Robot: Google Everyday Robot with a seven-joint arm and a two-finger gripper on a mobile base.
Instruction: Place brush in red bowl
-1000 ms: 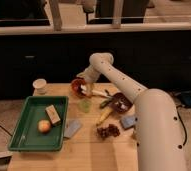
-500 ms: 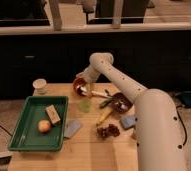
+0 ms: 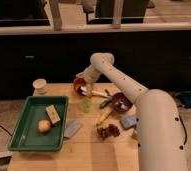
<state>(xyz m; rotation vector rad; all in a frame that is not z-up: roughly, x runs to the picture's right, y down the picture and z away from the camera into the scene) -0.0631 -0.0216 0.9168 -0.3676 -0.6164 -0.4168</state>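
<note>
Pale cup (image 3: 39,85): far left corner of the tabletop (image 3: 89,152).
Green tray (image 3: 19,136): holds an orange fruit (image 3: 44,126) and a tan block (image 3: 52,114).
Red bowl (image 3: 77,87): at the tabletop's far edge. My gripper (image 3: 86,81) is low over it, fingers released, gripping nothing.
Brush (image 3: 95,93): one end at the bowl's right rim, pale handle lying rightward on the wood.
Maroon bowl (image 3: 120,102): further right, apart.

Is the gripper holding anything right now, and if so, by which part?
Nothing appears to be held. The gripper is open over the red bowl; the brush lies free next to the bowl.
</note>
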